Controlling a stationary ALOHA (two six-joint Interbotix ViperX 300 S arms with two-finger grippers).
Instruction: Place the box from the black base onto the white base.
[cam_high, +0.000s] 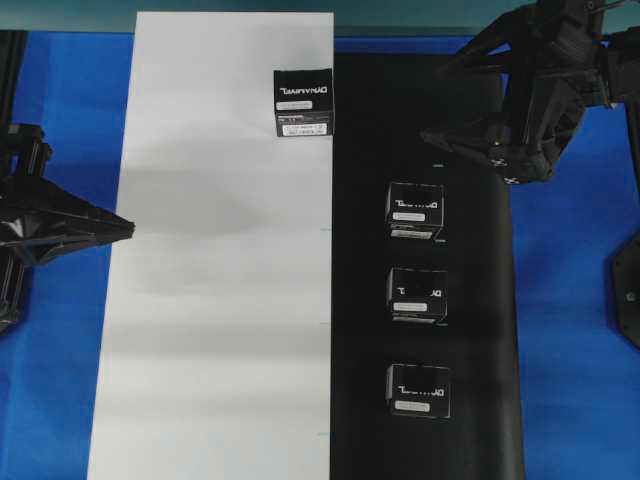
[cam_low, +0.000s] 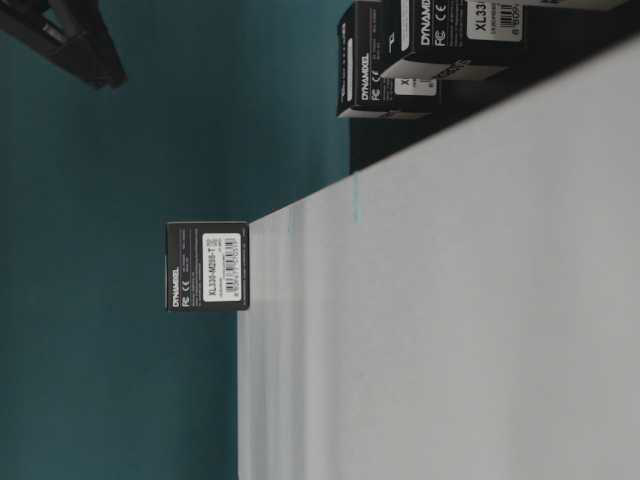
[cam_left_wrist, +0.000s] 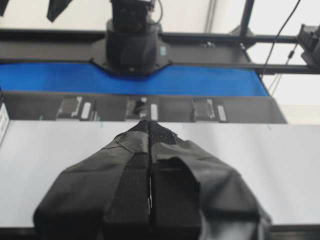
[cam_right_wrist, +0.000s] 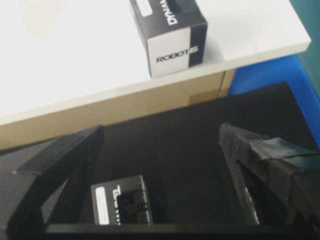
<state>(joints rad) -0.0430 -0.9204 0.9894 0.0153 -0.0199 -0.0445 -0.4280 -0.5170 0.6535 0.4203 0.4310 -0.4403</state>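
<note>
One box (cam_high: 304, 102) stands on the white base (cam_high: 220, 300) at its far right corner; it also shows as the box (cam_right_wrist: 170, 35) and the box (cam_low: 208, 265). Three more boxes rest in a row on the black base (cam_high: 470, 330): the far box (cam_high: 415, 210), the middle box (cam_high: 416, 295) and the near box (cam_high: 418, 390). My right gripper (cam_high: 435, 103) hovers open over the far end of the black base, just beyond the far box (cam_right_wrist: 122, 206), with nothing between its fingers (cam_right_wrist: 60, 165). My left gripper (cam_high: 125, 225) is shut and empty at the white base's left edge, its tip (cam_left_wrist: 150, 125) pointing across the white base toward the boxes.
Blue table surface (cam_high: 580, 300) shows on both sides of the two bases. The right arm's body (cam_high: 545, 90) hangs over the far right corner. A black arm mount (cam_left_wrist: 131, 47) and a frame rail stand beyond the table's right side.
</note>
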